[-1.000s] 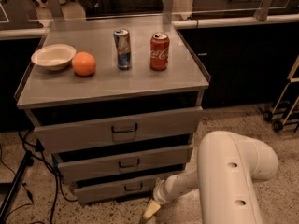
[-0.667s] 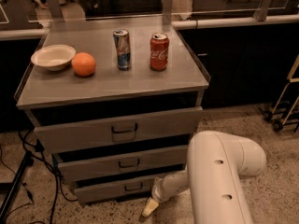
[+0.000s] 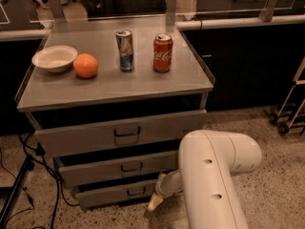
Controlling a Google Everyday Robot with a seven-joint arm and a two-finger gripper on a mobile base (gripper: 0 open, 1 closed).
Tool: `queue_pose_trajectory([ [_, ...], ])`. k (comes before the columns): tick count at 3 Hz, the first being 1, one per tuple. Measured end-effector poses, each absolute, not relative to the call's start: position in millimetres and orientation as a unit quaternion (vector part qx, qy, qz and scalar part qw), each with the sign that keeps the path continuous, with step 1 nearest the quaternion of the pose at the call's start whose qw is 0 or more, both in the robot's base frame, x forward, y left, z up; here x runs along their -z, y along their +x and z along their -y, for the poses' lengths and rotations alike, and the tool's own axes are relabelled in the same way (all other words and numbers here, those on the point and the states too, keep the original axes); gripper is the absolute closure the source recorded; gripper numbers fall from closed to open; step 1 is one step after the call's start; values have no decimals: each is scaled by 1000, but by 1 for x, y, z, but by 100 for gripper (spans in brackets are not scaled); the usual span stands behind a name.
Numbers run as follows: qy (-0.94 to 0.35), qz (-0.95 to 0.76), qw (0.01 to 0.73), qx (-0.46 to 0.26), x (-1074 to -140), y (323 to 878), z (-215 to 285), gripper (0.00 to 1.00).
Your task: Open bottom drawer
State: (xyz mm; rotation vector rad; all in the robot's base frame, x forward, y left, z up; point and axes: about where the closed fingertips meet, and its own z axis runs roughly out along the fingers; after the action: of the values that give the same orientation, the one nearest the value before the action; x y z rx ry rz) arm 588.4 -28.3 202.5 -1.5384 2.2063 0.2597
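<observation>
The right end of the slim grey metal bottom drawer (image 3: 109,197) is covered by the bulky white robot arm (image 3: 214,171), whose lower part is cut off by the bottom edge. Only the cream tip of the end effector (image 3: 154,204) is seen, low down just beside that drawer's right end; whether the drawer is touched cannot be told. The right end of the mid-sized grey drawer front (image 3: 95,171) is likewise hidden. A wheeled metal cart (image 3: 282,127) is cropped by the right edge, and a black stand leg (image 3: 16,187) by the lower left corner.
</observation>
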Motion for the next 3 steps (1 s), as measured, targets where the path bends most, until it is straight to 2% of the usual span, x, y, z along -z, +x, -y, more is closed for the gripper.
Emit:
queue_pose_trajectory([
  [3, -569, -794, 196, -86, -180, 598, 25, 0],
])
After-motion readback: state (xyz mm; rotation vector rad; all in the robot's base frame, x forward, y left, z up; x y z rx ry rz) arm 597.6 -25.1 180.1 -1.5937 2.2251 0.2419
